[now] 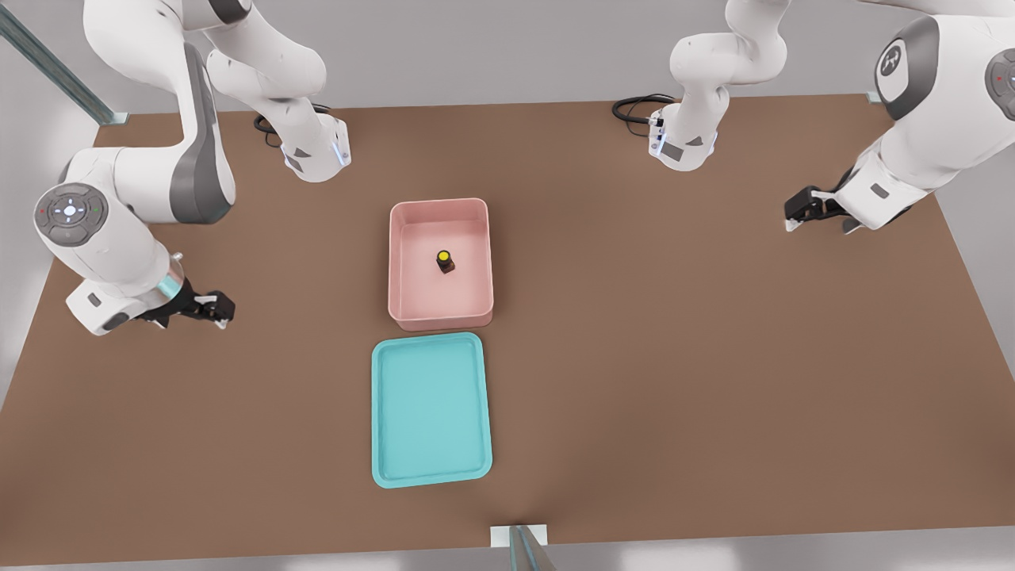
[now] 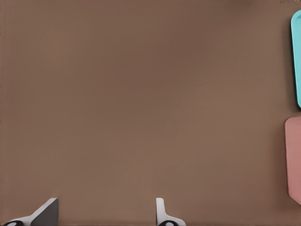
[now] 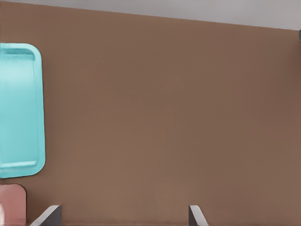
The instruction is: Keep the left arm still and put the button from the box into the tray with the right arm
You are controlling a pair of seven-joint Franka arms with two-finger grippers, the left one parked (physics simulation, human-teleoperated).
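In one box (image 1: 440,264), one button (image 1: 445,261); gripper (image 1: 214,309) apart, fingers spread.

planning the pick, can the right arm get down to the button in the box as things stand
Probably yes. The button stands alone mid-floor of the open-topped box, clear of its walls. The end effector, open, hangs over bare table at the front view's left, with nothing between them.

Front view: high, looking down on worktop (image 1: 714,357) | wrist views: low, facing worktop | shared: tray (image 1: 430,408), box (image 1: 440,263) | hand (image 1: 216,308).
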